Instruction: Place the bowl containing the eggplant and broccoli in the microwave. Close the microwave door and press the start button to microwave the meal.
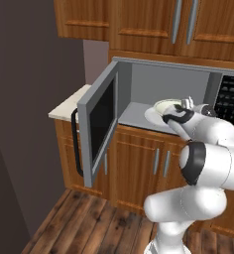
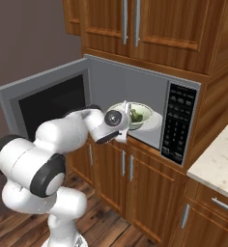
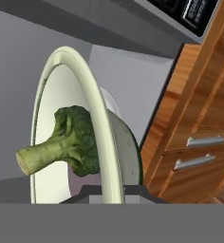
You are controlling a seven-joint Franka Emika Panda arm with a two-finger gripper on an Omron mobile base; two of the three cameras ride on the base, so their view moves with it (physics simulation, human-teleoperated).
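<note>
Looking into the open microwave (image 2: 135,91), we see the bowl (image 2: 135,116) inside its grey cavity, just past the front lip of the floor. The gripper (image 2: 127,112) reaches in from the left and its two fingers are clamped on the near rim of the bowl; in the hand view the rim (image 3: 97,137) runs straight down between the dark fingertips at the bottom edge. The bowl appears level in both base views; the hand view is rolled, so there it looks upended.

We note the broccoli (image 3: 71,142) lying inside the bowl, pale stalk end pointing away from the rim; it also shows as a green lump in the right base view. We cannot make out the eggplant with any certainty.

The microwave door (image 1: 101,121) stands swung out to the left, dark glass facing inward, its black bar handle (image 1: 77,144) on the outer edge. The black keypad panel (image 2: 178,120) sits on the right of the cavity. Wooden cabinets (image 2: 130,169) run below and above.
</note>
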